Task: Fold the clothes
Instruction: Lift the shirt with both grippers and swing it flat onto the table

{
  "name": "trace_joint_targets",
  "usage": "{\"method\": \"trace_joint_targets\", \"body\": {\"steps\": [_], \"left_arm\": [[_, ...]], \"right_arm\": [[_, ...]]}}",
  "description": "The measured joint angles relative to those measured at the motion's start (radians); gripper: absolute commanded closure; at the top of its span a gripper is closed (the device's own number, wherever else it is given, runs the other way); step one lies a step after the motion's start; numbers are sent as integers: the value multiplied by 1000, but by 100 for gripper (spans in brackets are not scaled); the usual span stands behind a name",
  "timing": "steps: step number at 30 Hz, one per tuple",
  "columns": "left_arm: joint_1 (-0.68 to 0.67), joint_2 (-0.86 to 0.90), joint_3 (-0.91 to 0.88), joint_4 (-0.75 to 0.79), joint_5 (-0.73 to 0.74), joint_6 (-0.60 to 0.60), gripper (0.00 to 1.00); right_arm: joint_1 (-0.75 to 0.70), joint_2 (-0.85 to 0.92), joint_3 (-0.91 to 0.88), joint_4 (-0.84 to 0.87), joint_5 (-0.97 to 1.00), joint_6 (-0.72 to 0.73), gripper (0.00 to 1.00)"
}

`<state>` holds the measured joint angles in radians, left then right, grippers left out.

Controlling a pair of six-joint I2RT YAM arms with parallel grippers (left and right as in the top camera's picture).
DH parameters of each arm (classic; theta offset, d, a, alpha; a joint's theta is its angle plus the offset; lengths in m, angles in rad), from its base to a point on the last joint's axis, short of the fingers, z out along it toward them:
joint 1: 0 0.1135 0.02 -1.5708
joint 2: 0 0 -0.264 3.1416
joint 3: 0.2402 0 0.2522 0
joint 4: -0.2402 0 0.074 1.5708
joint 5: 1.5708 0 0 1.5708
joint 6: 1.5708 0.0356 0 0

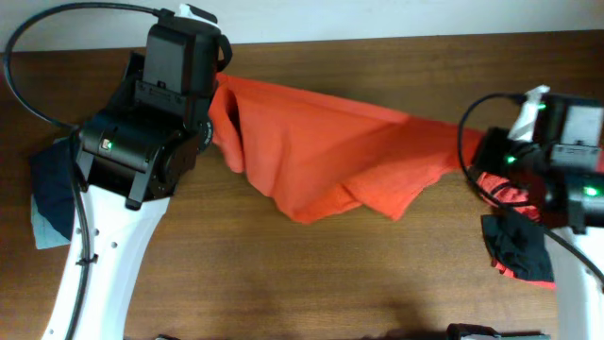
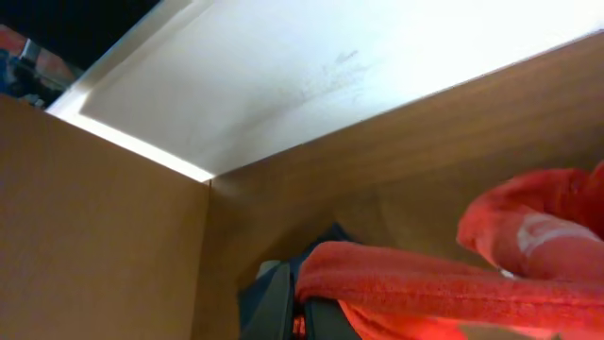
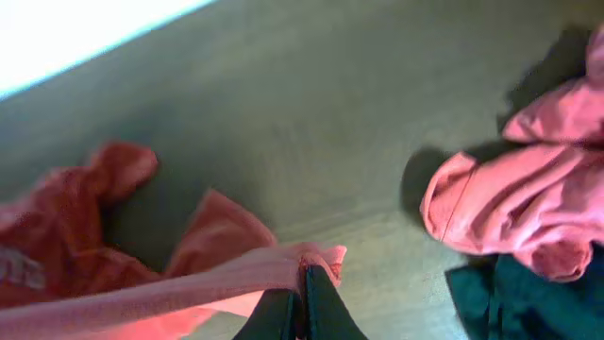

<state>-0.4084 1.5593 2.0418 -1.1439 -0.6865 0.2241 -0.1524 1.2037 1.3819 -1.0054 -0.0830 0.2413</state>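
my left gripper [image 2: 300, 304] and right gripper [image 3: 304, 295] are each clamped on an edge of the red shirt [image 1: 321, 151], which hangs stretched along the far edge of the worktop [image 1: 283, 274]. i should hold it taut and level, then lower it flat without wrinkles.

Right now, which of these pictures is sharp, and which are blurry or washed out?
Overhead: sharp and evenly lit, the orange cloth crisp against the table. Left wrist: white glare blown out above, cloth close and soft. Right wrist: blurred throughout, colours faded pinkish.
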Motion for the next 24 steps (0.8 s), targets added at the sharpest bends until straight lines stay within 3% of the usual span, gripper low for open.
{"method": "trace_joint_targets", "body": {"steps": [5, 9, 18, 24], "left_arm": [[0, 0, 37, 37, -8, 7, 100], [-19, -6, 169, 35, -15, 51, 100], [-209, -39, 435, 39, -50, 189, 100], [-337, -42, 602, 52, -160, 295, 100]], "right_arm": [[-3, -2, 164, -37, -23, -40, 96], [-3, -4, 358, -69, -23, -58, 96], [-6, -16, 727, -140, -23, -62, 96], [-6, -20, 899, -146, -22, -61, 96]]}}
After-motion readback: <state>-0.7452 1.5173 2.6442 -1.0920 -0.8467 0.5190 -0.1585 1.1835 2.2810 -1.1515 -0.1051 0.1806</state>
